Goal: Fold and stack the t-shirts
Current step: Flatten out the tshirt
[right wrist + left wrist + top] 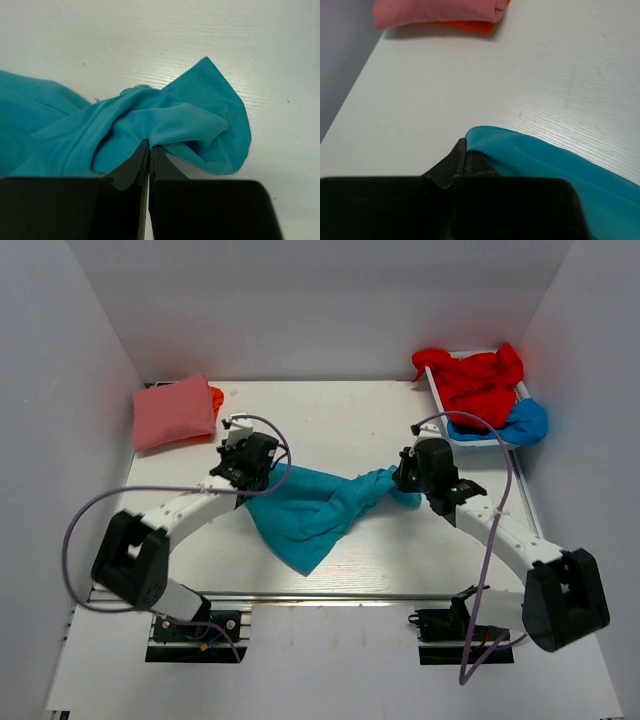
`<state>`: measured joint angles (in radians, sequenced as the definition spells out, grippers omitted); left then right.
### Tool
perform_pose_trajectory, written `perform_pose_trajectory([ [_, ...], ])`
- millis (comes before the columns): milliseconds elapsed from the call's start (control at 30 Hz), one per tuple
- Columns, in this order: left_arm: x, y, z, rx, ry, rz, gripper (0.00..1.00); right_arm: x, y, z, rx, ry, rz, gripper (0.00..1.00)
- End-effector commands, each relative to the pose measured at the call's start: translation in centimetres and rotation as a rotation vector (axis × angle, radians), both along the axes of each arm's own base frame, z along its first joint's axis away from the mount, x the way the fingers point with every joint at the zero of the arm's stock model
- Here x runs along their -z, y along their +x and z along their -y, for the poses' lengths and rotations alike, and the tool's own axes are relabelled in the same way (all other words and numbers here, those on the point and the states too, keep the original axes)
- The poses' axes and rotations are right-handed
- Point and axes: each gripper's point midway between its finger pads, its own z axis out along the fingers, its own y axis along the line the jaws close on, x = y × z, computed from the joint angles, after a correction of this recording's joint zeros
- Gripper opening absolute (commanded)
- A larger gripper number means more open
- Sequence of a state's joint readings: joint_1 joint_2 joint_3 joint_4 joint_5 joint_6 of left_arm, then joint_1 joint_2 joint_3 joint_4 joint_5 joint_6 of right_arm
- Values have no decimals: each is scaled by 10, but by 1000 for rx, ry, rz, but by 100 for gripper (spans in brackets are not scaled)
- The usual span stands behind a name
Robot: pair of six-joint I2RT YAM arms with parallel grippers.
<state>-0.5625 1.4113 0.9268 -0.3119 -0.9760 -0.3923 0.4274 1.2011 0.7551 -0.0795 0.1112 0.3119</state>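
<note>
The teal t-shirt [315, 508] hangs stretched between my two grippers over the middle of the table, its lower part drooping to a point near the front. My left gripper [252, 480] is shut on its left edge; in the left wrist view the teal cloth [555, 165] leaves the closed jaws [465, 150]. My right gripper [405, 478] is shut on a bunched fold at its right end [165, 125], jaws [149, 147] together. A folded pink shirt [174, 411] lies on an orange one [216, 397] at the back left.
A white tray [478, 436] at the back right holds a crumpled red shirt [478, 378] and a bright blue one [522, 423]. Grey walls enclose the table on the left, back and right. The pink and orange stack also shows in the left wrist view [435, 12].
</note>
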Motion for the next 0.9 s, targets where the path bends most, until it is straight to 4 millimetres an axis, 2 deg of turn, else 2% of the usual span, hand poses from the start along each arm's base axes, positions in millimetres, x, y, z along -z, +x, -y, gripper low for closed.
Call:
perform_pose_trajectory([
  [0,26,44,3,10,-56,-45,0,-9,22,-6,40,38,40,0],
  [33,34,51,4,11,-61,-67,0,12,19,-5,43,8,-26,0],
  [67,33,64,6,21,-70,-73,0,18,19,-4,46,0,-43,0],
  [100,41,73,5,31,-87,-92,0,24,20,-5,43,-6,-59,0],
  [133,59,81,7,34,-89,-127,0,38,20,-6,31,-25,-98,2],
  [233,65,103,14,73,-122,-148,0,47,21,-13,-13,-41,-135,20],
  [267,65,115,15,82,-131,-147,8,52,18,-15,-27,-52,-159,25],
  [300,67,118,15,89,-143,-163,19,48,21,-15,-33,-56,-153,36],
  [333,66,120,17,104,-134,-182,55,45,22,-16,-45,-64,-148,43],
  [367,55,131,17,114,-141,-158,75,42,21,-16,-47,-65,-149,48],
  [400,50,135,20,129,-137,-169,100,33,20,-14,-53,-71,-136,60],
  [433,50,135,20,130,-137,-169,100,33,21,-13,-47,-75,-133,60],
  [467,41,138,20,138,-150,-183,100,20,20,-12,-41,-66,-106,63],
  [500,38,137,22,144,-153,-193,100,19,18,-9,-30,-67,-105,68],
  [567,26,132,28,181,-183,-200,100,2,17,1,11,-75,-53,73],
  [600,23,128,30,198,-197,-199,100,1,16,9,40,-91,-46,76],
  [633,27,118,31,217,-210,-222,100,-7,16,11,51,-92,-20,81],
  [667,11,108,43,275,-250,-201,100,-12,17,18,90,-100,-4,82],
  [700,10,100,50,306,-262,-206,100,-21,15,26,125,-101,11,84],
  [733,18,85,51,327,-275,-250,100,-24,14,26,147,-80,11,87],
  [767,25,69,69,399,-342,-307,100,-29,14,28,159,-70,21,90],
  [800,16,59,78,454,-386,-304,100,-40,13,27,155,-47,55,90],
  [833,34,39,82,493,-421,-355,100,-45,16,27,146,-50,81,90],
  [867,36,21,106,599,-488,-381,100,-46,17,28,145,-55,89,90],
])
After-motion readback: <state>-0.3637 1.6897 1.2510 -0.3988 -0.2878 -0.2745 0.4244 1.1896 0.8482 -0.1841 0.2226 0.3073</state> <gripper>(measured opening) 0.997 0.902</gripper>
